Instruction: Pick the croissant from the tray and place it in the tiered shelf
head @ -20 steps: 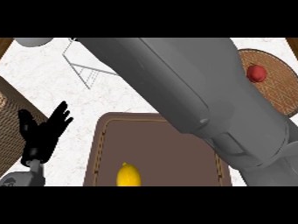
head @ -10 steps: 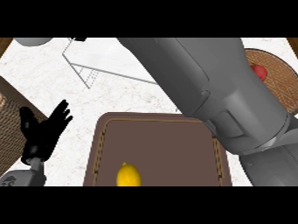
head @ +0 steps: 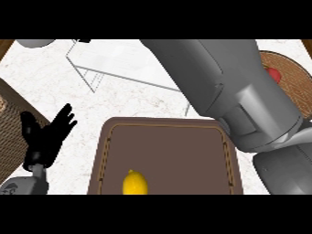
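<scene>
Croissant is not visible anywhere; the brown tray (head: 168,132) at 6 o'clock holds only a yellow lemon (head: 134,182) near its front edge. The wire tiered shelf (head: 114,64) stands at 11 o'clock on the white tabletop (head: 118,98). The right forearm (head: 233,91) reaches toward 12 o'clock, its robot hand hidden, so its fingers cannot be judged. The left robot hand (head: 47,137) rests spread at 9 o'clock, holding nothing.

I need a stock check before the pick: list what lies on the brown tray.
On the brown tray only a yellow lemon-like item shows, near its front edge. No croissant is visible. The right forearm covers the tray's far right corner, so anything there stays hidden.
</scene>
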Controlling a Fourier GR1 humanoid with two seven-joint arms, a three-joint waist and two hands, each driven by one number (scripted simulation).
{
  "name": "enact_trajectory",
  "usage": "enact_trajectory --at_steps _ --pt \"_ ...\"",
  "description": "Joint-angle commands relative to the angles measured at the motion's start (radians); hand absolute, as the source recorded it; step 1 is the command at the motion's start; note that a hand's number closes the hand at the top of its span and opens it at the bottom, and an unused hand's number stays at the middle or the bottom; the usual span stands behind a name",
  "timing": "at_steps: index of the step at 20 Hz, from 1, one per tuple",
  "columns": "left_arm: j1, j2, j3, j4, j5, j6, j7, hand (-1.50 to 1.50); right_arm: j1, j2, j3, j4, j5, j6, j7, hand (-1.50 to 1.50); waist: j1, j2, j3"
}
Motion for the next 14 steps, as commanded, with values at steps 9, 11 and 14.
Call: enact_trajectory --at_steps 9,11,14 --pt "-0.016 0.021 0.029 0.051 0.001 -0.033 -0.003 0.00 -0.023 0.024 -0.050 0.049 0.003 -0.092 0.001 1.50 -0.001 0.002 -0.003" --pt "0.007 -0.015 0.009 0.029 -0.008 -0.010 -0.010 0.00 -0.029 0.016 -0.072 0.036 0.004 -0.179 0.045 -1.50 0.002 0.001 -0.003" --pt "0.020 -0.003 0.012 0.015 -0.010 -0.012 0.003 0.00 -0.006 0.009 -0.102 0.020 -0.002 -0.274 0.031 -1.50 0.004 0.001 -0.002"
